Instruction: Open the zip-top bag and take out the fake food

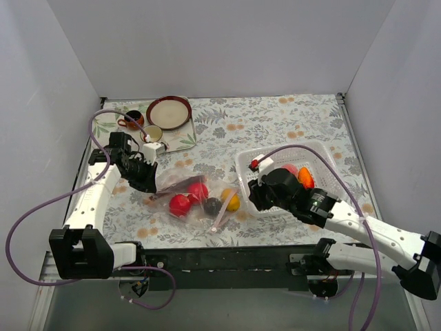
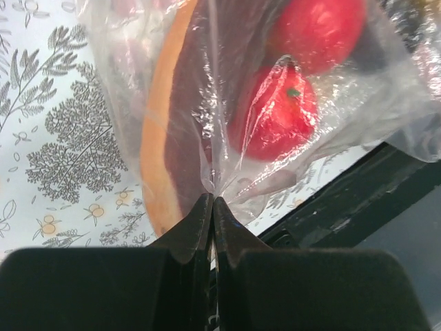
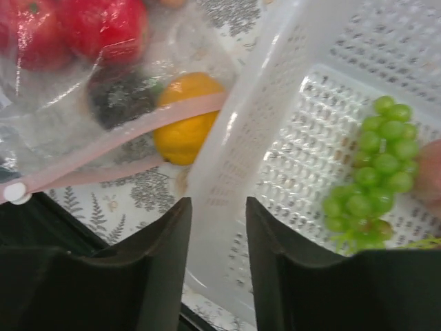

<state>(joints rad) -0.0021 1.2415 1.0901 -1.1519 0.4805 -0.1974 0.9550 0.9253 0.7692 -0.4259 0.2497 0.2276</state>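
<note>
Bag location: the zip-top bag (image 1: 187, 185) lies on the tablecloth (image 1: 275, 117), between the two arms and just left of the basket (image 1: 282, 148).
Bag closure: the pink zip strip (image 3: 138, 127) runs along the bag edge nearest the basket; a white slider (image 3: 14, 192) sits at its near end.
Bag contents: fake food (image 1: 180, 204), namely two red pieces, a dark purple piece (image 1: 213, 205), a yellow piece (image 3: 185, 127) and a long brown-maroon piece (image 2: 172, 124) with an orange edge.
Basket contents: green grapes (image 3: 372, 176), a red piece (image 1: 291, 169) and an orange piece (image 1: 306, 178).
Left arm: the left gripper (image 2: 212, 203) has its jaws pressed together, pinching a fold of clear bag plastic at the bag's left end.
Right arm: the right gripper (image 3: 218, 207) has its jaws spread, with the basket's near-left wall in the gap between them.
Far left: a brown-rimmed plate (image 1: 169, 112) with two cups (image 1: 132, 119) just beside it.
Surface: the tablecloth is printed with grey leaves and orange flowers.
</note>
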